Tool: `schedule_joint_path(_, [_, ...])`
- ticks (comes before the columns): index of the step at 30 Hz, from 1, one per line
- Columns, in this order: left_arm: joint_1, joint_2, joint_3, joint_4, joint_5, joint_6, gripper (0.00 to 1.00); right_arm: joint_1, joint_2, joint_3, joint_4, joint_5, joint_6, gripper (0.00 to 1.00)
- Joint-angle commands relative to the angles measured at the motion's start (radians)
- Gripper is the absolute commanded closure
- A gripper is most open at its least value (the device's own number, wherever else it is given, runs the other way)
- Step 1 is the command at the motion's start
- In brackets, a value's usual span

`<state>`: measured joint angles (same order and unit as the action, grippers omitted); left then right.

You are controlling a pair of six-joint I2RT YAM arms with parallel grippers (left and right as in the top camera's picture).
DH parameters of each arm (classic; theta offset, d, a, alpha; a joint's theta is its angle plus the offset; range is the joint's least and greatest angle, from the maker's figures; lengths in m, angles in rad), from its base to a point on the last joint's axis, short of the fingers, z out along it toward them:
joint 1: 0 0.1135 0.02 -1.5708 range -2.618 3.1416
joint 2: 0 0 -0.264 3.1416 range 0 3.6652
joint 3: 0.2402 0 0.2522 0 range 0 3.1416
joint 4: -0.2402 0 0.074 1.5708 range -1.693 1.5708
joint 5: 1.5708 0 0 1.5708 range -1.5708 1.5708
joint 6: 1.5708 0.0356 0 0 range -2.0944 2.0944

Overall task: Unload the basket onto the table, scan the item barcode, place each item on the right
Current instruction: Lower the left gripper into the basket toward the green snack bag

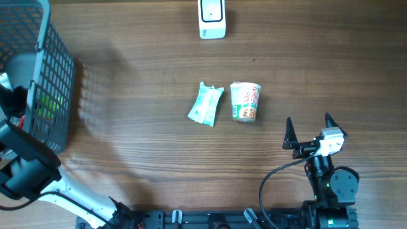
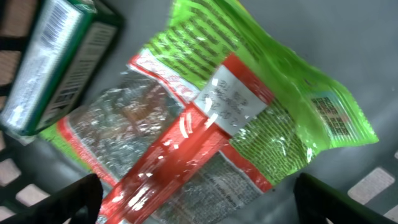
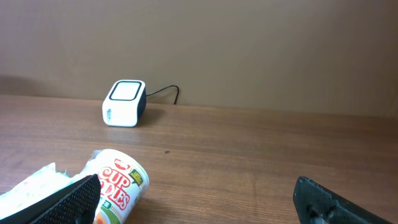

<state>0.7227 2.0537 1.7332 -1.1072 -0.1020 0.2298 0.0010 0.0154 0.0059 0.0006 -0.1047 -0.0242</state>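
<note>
Inside basket (image 1: 56,70), left tool (image 2: 196,186) wide open (empty) above snack bag (image 2: 273,118).

Surface: brown wood-grain tabletop (image 1: 159,152), fills whole overhead view. Grain runs L–R in long streaks, tone mid-brown w/ darker bands. Finish matte; light even across centre and R side. On L part of top a soft grey shadow (image 1: 95,89), edges blurred, fading twd centre. Rt wrist view: plain tan-beige wall (image 3: 261,50) behind far table edge, smooth, meets top in a straight horiz line. Wall a bit darker at R end. One small dark speck (image 3: 166,151) in the wood, mid-table.
</note>
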Motion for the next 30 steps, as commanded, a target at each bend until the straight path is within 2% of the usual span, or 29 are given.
schedule_joint_path(1, [-0.002,0.065,-0.002,-0.012,0.068,0.116,0.00,-0.005,-0.006,-0.001,0.006,-0.002,0.001,0.00])
schedule_joint_path(14, [-0.003,0.119,-0.002,0.066,0.079,0.375,0.00,-0.005,-0.006,-0.001,0.006,-0.001,0.000,0.00])
schedule_joint_path(22, [-0.014,0.117,0.002,0.135,0.079,0.481,0.00,-0.005,-0.006,-0.001,0.006,-0.001,0.000,0.00])
schedule_joint_path(27, [-0.032,0.102,0.066,0.135,0.079,0.495,0.00,-0.005,-0.006,-0.001,0.006,-0.002,0.000,0.00])
schedule_joint_path(30, [-0.031,0.078,0.111,0.130,0.079,0.462,0.00,-0.005,-0.006,-0.001,0.006,-0.001,0.000,0.00])
